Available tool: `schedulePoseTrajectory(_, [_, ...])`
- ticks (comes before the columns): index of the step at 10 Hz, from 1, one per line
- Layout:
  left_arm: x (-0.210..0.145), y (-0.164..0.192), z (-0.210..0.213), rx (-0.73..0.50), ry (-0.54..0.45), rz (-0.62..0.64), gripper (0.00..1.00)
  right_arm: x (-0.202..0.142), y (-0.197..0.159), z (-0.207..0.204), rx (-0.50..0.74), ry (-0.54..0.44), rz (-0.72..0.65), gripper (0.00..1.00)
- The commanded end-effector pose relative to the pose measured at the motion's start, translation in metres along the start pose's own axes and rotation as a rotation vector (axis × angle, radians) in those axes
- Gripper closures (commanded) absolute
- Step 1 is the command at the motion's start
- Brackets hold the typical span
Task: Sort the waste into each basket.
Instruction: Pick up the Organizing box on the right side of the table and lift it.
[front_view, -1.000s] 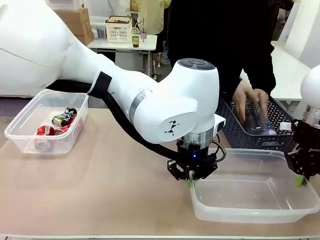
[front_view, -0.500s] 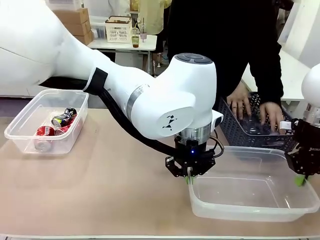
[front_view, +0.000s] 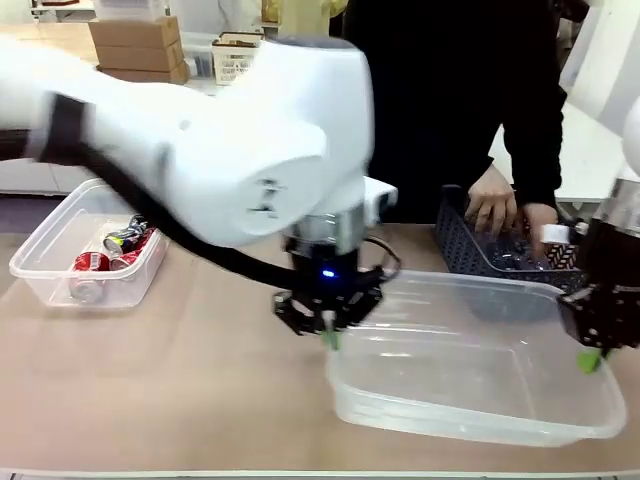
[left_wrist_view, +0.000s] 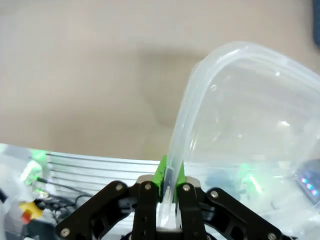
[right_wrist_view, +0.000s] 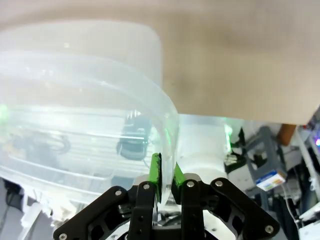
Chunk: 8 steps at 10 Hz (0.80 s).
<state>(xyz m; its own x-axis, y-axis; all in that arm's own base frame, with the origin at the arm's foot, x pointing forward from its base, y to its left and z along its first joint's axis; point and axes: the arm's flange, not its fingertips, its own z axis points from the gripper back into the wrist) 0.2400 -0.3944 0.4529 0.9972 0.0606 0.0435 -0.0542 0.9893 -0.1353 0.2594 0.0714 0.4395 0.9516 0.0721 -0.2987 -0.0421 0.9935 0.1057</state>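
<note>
Left claw (front_view: 329, 338) clamps the clear tub (front_view: 440, 420) at its left rim; right claw (front_view: 590, 359) clamps its right rim.

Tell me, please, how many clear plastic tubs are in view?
2. The left tub sits at the left of the table, holding cans. The right tub lies at the near right, its rim pinched by the left claw and the right claw at opposite ends.

The left arm (front_view: 200, 130) and the near tub (front_view: 440, 425) are blurred; their outlines can still be traced. The right gripper (front_view: 590, 360) is partly cut off by the right picture edge. Contents of the dark grey basket (front_view: 455, 245) sit behind the person's hands (front_view: 495, 205) and cannot be identified. Print on the cans (front_view: 100, 260) is too small to read.
</note>
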Motion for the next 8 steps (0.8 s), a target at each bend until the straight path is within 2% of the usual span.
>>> schedulePoseTrajectory(1, [0.001,0.068,0.034,-0.074,-0.1,0.107,1.0,0.0,0.038,0.009,-0.001,-0.04,0.075,1.0])
schedulePoseTrajectory(3, [0.013,0.107,0.05,-0.097,-0.117,0.163,1.0,0.024,0.08,0.025,-0.004,-0.023,0.092,1.0])
schedulePoseTrajectory(5, [0.049,0.152,0.058,-0.092,-0.057,0.143,1.0,0.055,0.126,0.043,0.031,0.012,0.038,1.0])
schedulePoseTrajectory(7, [0.074,0.17,0.055,-0.065,-0.015,0.079,1.0,0.082,0.152,0.059,0.104,0.028,-0.029,1.0])
schedulePoseTrajectory(8, [0.08,0.17,0.055,-0.091,0.005,0.046,1.0,0.095,0.158,0.06,0.085,0.022,-0.055,1.0])
